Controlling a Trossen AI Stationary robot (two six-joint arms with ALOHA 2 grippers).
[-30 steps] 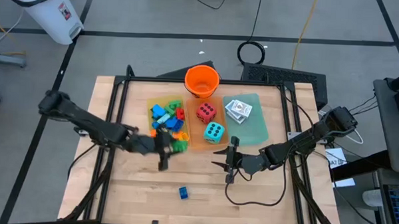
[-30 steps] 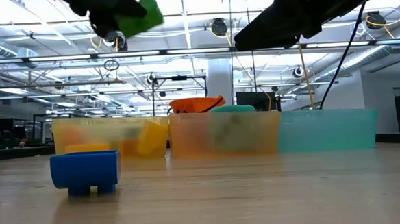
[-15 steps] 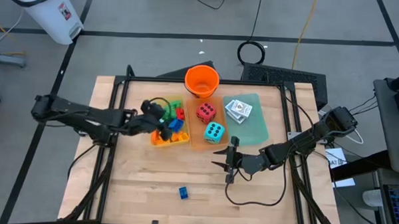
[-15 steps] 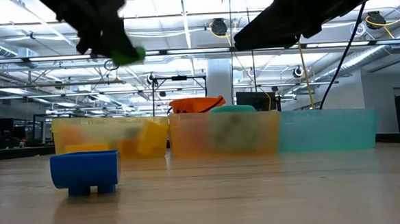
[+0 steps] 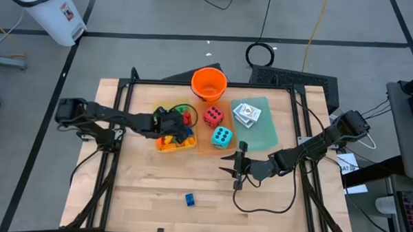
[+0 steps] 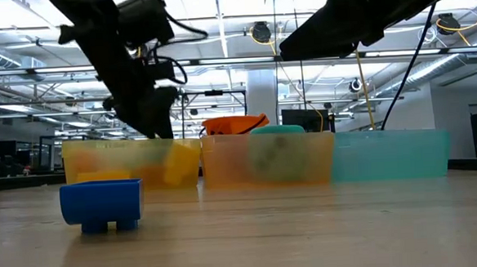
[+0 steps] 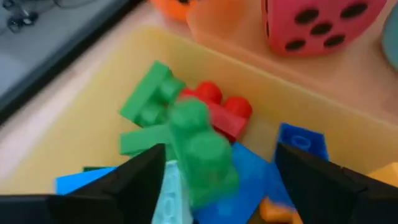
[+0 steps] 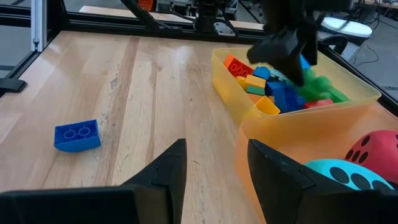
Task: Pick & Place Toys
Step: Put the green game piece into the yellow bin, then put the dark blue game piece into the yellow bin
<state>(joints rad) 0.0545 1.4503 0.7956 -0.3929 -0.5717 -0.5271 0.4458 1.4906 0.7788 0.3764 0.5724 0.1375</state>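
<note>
My left gripper (image 5: 173,123) is open and hangs low over the yellow tray (image 5: 165,147), which holds several coloured bricks. In the left wrist view a green brick (image 7: 199,149) is dropping onto the pile between my spread fingers, touching neither. A blue brick (image 5: 190,199) lies alone on the table near the front edge and also shows in the low view (image 6: 101,204). My right gripper (image 5: 235,169) is open and empty above the table, just in front of the orange tray. The red die (image 5: 213,116) and the teal die (image 5: 221,137) sit in the orange tray. White card packs (image 5: 246,113) lie in the green tray.
The orange bucket (image 5: 208,84) stands at the far edge behind the trays. The three trays stand side by side across the far half of the table. Bare wood lies around the blue brick in the near half.
My left gripper has carried the green brick from above the table's middle toward the far edge, over the yellow tray, and has gone down. It has let go of the brick, which is now falling onto the pile in the tray.
</note>
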